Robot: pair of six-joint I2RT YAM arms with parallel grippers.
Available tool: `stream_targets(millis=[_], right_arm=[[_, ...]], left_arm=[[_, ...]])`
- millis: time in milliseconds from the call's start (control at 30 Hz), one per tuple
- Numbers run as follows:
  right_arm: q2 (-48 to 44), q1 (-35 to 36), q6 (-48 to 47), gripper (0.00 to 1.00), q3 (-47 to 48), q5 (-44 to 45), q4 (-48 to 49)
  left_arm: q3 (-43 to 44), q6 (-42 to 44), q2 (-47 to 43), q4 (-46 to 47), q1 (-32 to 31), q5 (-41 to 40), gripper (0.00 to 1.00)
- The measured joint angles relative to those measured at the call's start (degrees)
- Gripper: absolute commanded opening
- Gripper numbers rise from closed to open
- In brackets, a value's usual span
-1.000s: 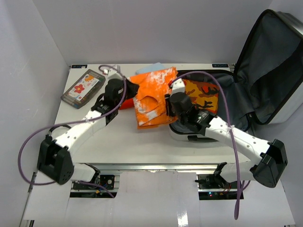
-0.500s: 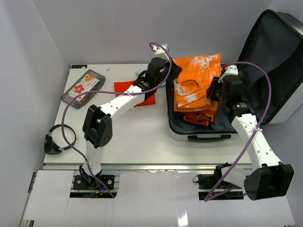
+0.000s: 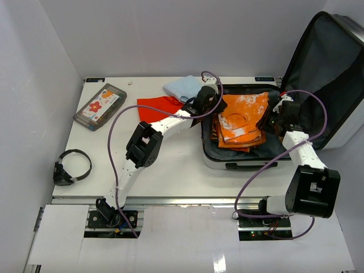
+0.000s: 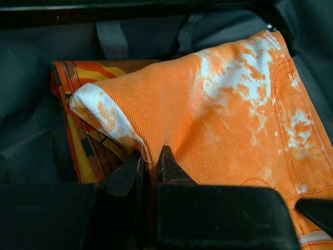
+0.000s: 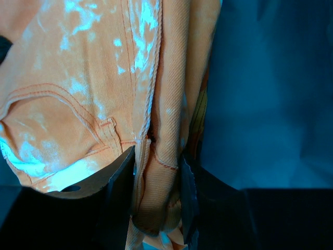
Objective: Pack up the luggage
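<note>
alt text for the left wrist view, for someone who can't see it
The left tool pinches the near edge of a white-splotched orange garment, seen close up. The garment lies on a patterned cloth inside the dark grey luggage.

luggage point(image 3: 227, 161): small hard-shell suitcase, dark grey lining, black zipper rim
state: open, lid raised on its right
place: bench's far right corner
contents: folded orange garment point(image 3: 242, 116)
</note>
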Motion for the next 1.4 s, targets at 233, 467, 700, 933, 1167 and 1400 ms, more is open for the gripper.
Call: stream_targets(millis=[233,467,700,933,1167,1400], right_arm=[[2.3,-0.5,0.6,0.37,-0.3,-0.2,1.9],[2.8,-0.9,1.0,0.66,-0.3,1.8,3.2],[2.3,-1.3,0.8,0.73,1.7,6.2,1.5],[-2.7,-1.3,1.1,0.20,2.8,7.3,0.1],[-5.0,-0.8,2.4,0.08,-2.4,5.9,2.9],[-6.1,-0.7,4.5,0.08,-10.0,8.0,3.1]], left_arm=[[2.3,2.3,3.3,1.2,0.1,0.0,0.29],[2.3,7.0,3.3,2.8,0.2,-0.5,0.70],[0.5,12.3,1.9,3.4,0.7,2.4,0.75],[-4.1,14.2,-4.2,3.1,0.8,5.0,0.63],[-3.9,14.6,-7.7,5.1,0.8,10.3,0.11],[-1.0,13.1,-4.3,5.1,0.8,14.1,0.00]])
